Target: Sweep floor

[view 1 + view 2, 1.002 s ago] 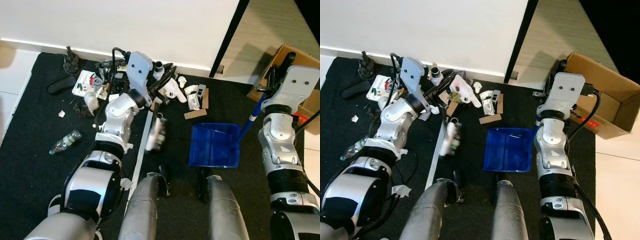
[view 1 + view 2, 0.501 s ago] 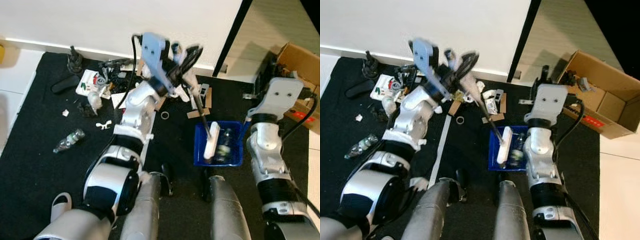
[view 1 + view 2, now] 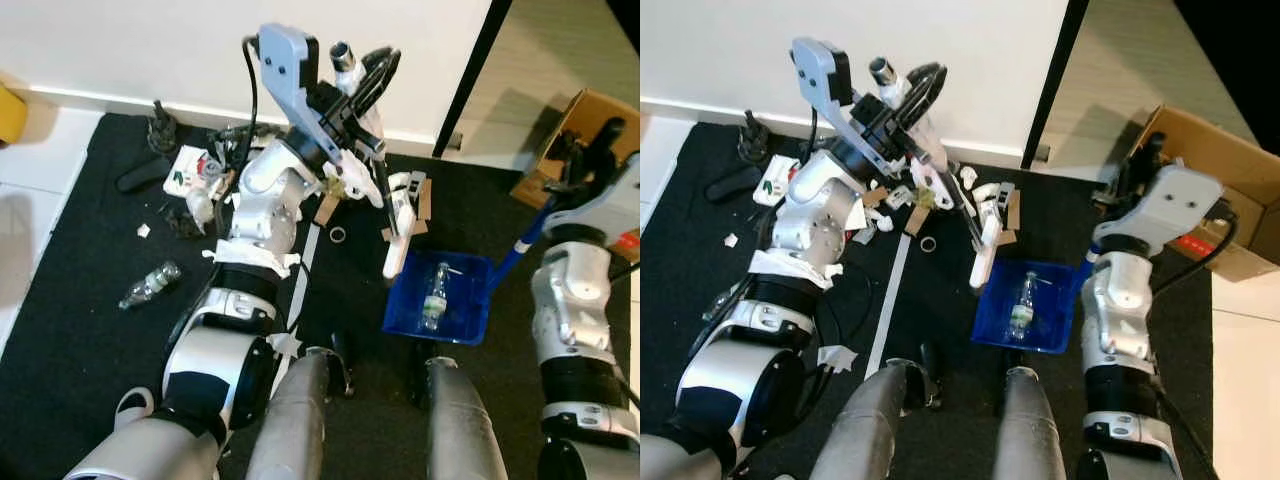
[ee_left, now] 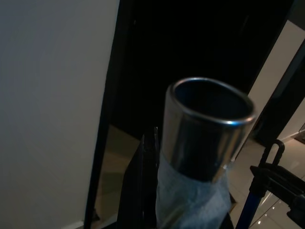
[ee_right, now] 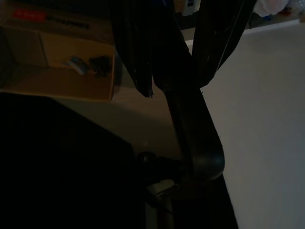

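My left gripper (image 3: 358, 85) is raised in front of the wall, shut on the broom's metal handle (image 4: 209, 124), whose end is wrapped in tape. The white broom head (image 3: 397, 238) hangs at the left edge of the blue dustpan (image 3: 468, 305). A clear plastic bottle (image 3: 434, 292) lies inside the pan. My right gripper (image 3: 582, 160) is shut on the dustpan's blue handle (image 3: 528, 240), which rises to the right of the pan. In the right wrist view, dark fingers (image 5: 138, 52) close around the dark handle.
A pile of scraps, paper and cables (image 3: 215, 170) lies on the black rug by the wall. Another bottle (image 3: 150, 285) lies on the rug to the left, a small ring (image 3: 338, 235) near the broom. An open cardboard box (image 3: 590, 110) stands at the right. My legs are below.
The broom head swept a bottle across the rug into the dustpan, then drew back to the pan's left edge. The bottle now rests in the pan. The camera has shifted.
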Tool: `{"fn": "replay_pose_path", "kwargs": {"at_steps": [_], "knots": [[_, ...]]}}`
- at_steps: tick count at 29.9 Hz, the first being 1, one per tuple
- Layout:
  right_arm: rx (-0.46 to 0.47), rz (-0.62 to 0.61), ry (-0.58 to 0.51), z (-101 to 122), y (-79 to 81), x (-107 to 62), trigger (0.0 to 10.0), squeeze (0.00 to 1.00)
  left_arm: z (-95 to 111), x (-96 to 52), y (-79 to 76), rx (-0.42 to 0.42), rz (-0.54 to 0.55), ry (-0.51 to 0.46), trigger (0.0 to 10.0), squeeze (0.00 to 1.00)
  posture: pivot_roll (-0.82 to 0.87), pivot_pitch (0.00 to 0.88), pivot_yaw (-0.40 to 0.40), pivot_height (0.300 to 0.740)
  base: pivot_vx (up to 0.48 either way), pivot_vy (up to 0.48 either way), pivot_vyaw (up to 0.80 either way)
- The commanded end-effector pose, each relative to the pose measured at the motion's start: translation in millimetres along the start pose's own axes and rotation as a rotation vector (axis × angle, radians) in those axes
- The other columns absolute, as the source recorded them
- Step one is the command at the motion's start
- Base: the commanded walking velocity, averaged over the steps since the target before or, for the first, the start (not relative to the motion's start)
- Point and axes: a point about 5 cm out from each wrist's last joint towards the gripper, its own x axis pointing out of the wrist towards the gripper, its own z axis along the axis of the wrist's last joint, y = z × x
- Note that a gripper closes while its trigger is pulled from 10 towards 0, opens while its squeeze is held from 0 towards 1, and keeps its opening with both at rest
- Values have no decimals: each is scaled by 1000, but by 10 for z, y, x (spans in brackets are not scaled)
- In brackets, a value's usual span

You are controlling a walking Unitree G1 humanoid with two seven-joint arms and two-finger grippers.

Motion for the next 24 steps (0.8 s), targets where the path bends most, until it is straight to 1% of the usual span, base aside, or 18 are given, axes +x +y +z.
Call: {"fn": "replay_pose_path", "kwargs": {"at_steps": [1,3,4,5,6,7,9,11,12,13,14,15,16,19,20,21,23,24], "knots": [[93,17,-20,63,51,1,10000,0,273,10,84,28,-27,-60,10000,90,15,282,175,740,0,0,0],[109,1,-33,88,-28,17,10000,0,745,11,284,89,-32,-101,10000,75,28,257,188,740,0,0,0],[109,1,-33,88,-28,17,10000,0,745,11,284,89,-32,-101,10000,75,28,257,188,740,0,0,0],[122,-1,-38,99,-45,20,10000,0,921,1,355,117,-29,-111,10000,71,28,257,188,740,0,0,0],[122,-1,-38,99,-45,20,10000,0,921,1,355,117,-29,-111,10000,71,28,257,188,740,0,0,0],[156,8,-46,124,-50,19,10000,0,1148,-57,472,181,-9,-100,10000,59,42,236,195,740,0,0,0],[156,8,-46,124,-50,19,10000,0,1148,-57,472,181,-9,-100,10000,59,42,236,195,740,0,0,0],[198,20,-50,161,-54,26,10000,0,1343,-169,600,287,43,-75,10000,55,51,216,197,740,0,0,0],[198,20,-50,161,-54,26,10000,0,1343,-169,600,287,43,-75,10000,55,51,216,197,740,0,0,0],[209,22,-50,171,-55,35,10000,0,1417,-216,645,325,71,-74,10000,59,55,208,195,740,0,0,0],[235,17,-54,189,-52,72,10000,0,1546,-272,704,363,135,-78,10000,55,57,200,193,740,0,0,0],[235,17,-54,189,-52,72,10000,0,1546,-272,704,363,135,-78,10000,55,57,200,193,740,0,0,0],[257,16,-56,196,-28,111,10000,0,1652,-286,738,377,187,-92,10000,55,64,189,192,740,0,0,0],[268,18,-54,191,-7,132,10000,0,1716,-290,759,385,220,-92,10000,55,71,179,189,740,0,0,0],[287,20,-44,164,44,159,10000,0,1853,-281,765,345,244,-111,10000,43,78,172,187,740,0,0,0],[287,20,-44,164,44,159,10000,0,1853,-281,765,345,244,-111,10000,43,78,172,187,740,0,0,0],[292,22,-38,144,81,173,10000,0,1952,-269,737,329,229,-124,10000,39,86,166,183,740,0,0,0],[294,20,-32,128,103,180,10000,0,2001,-274,700,322,202,-112,10000,0,90,162,181,740,0,0,0]]}}
